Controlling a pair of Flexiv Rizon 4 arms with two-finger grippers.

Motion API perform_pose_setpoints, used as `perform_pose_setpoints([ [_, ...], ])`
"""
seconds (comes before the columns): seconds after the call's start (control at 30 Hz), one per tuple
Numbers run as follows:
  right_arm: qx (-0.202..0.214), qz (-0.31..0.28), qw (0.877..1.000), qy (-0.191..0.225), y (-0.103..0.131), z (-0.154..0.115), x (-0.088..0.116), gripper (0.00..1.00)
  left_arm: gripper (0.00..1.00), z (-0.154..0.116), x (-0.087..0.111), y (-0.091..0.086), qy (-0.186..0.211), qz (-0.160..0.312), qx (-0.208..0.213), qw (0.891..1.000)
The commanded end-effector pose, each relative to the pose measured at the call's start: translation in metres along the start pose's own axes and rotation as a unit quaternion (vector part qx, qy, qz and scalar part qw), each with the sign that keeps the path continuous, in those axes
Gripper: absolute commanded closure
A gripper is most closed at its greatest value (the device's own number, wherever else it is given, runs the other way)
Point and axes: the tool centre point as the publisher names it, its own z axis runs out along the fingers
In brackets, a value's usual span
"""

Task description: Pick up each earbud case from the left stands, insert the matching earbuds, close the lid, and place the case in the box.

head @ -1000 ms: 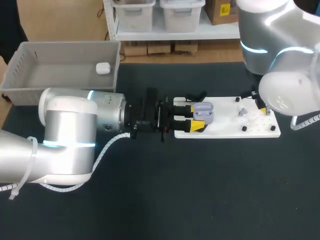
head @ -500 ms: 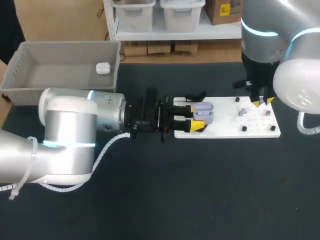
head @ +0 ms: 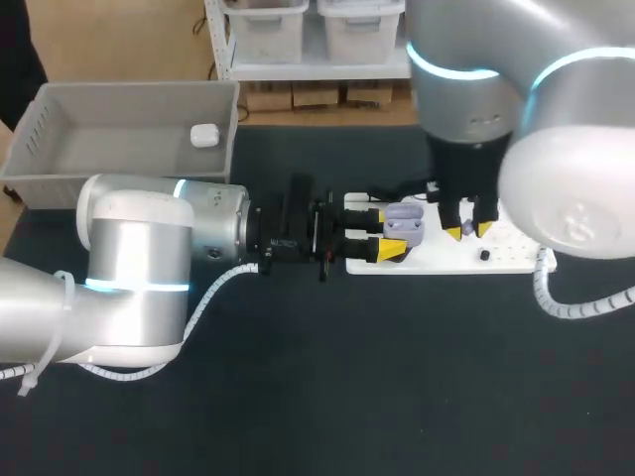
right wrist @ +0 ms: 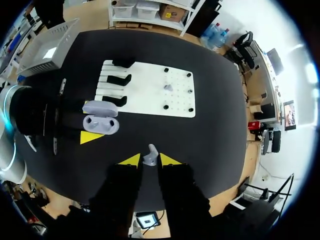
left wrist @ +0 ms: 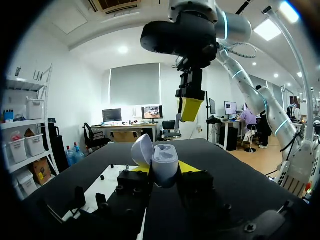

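The left arm (head: 139, 268) lies low along the table (head: 298, 397), its jaws clenched from two sides on the lavender earbud case (head: 405, 222), whose lid stands open above the stand end of the white board (head: 446, 260). The right arm (head: 476, 89) hangs just beside the case, its jaws pinching a small lavender earbud (right wrist: 150, 156) between the yellow tips. A second earbud (right wrist: 168, 87) sits on the board. A white case (head: 204, 136) lies in the grey box (head: 119, 159).

A wide black table (head: 397, 397) spans the scene.
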Motion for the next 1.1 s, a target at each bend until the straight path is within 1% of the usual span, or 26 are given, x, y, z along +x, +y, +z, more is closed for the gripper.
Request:
perform_pose_setpoints([
  [0.03, 0.003, 0.000, 1.000, 0.002, 0.002, -0.001, -0.002, 1.00, 1.00, 0.000, 0.001, -0.001, -0.001, 0.001, -0.003, 1.000],
  [0.5, 0.003, 0.000, 1.000, 0.002, 0.002, -0.001, -0.002, 1.00, 1.00, 0.000, 0.001, -0.001, -0.001, 0.001, -0.003, 1.000],
  [0.53, 0.006, 0.015, 1.000, 0.000, 0.006, -0.002, -0.004, 1.00, 1.00, 0.000, 0.001, -0.001, -0.001, 0.001, -0.003, 1.000],
  [0.57, -0.013, 0.039, 0.999, 0.002, 0.009, -0.006, -0.006, 1.00, 1.00, 0.000, 0.001, -0.001, -0.001, 0.001, -0.003, 1.000],
  [0.63, 0.012, 0.074, 0.997, 0.001, 0.014, -0.009, -0.009, 1.00, 1.00, 0.000, 0.001, -0.001, -0.001, 0.001, -0.003, 1.000],
  [0.67, 0.012, 0.089, 0.996, 0.001, 0.018, -0.011, -0.010, 1.00, 1.00, 0.000, 0.001, -0.001, -0.001, 0.001, -0.003, 1.000],
  [0.73, 0.014, 0.136, 0.991, 0.006, 0.022, -0.016, -0.011, 1.00, 1.00, 0.000, 0.001, -0.001, -0.001, 0.001, -0.003, 1.000],
  [0.77, 0.016, 0.151, 0.988, 0.006, 0.024, -0.018, -0.012, 1.00, 1.00, 0.000, 0.001, -0.001, -0.001, 0.001, -0.003, 1.000],
  [0.8, 0.012, 0.174, 0.985, -0.002, 0.027, -0.021, -0.012, 1.00, 1.00, 0.000, 0.001, -0.001, -0.001, 0.001, -0.003, 1.000],
  [0.83, 0.008, 0.189, 0.982, 0.003, 0.030, -0.023, -0.013, 1.00, 1.00, 0.000, 0.001, -0.001, -0.001, 0.001, -0.003, 1.000],
  [0.87, 0.011, 0.196, 0.980, 0.010, 0.033, -0.023, -0.012, 1.00, 1.00, 0.000, 0.001, -0.001, -0.001, 0.001, -0.003, 1.000],
  [0.93, -0.006, 0.215, 0.976, 0.015, 0.040, -0.022, -0.013, 1.00, 1.00, 0.000, 0.001, -0.001, -0.001, 0.001, -0.003, 1.000],
  [1.1, -0.031, 0.257, 0.966, 0.020, 0.052, -0.026, -0.011, 1.00, 1.00, 0.000, 0.001, -0.001, -0.001, 0.001, -0.003, 1.000],
])
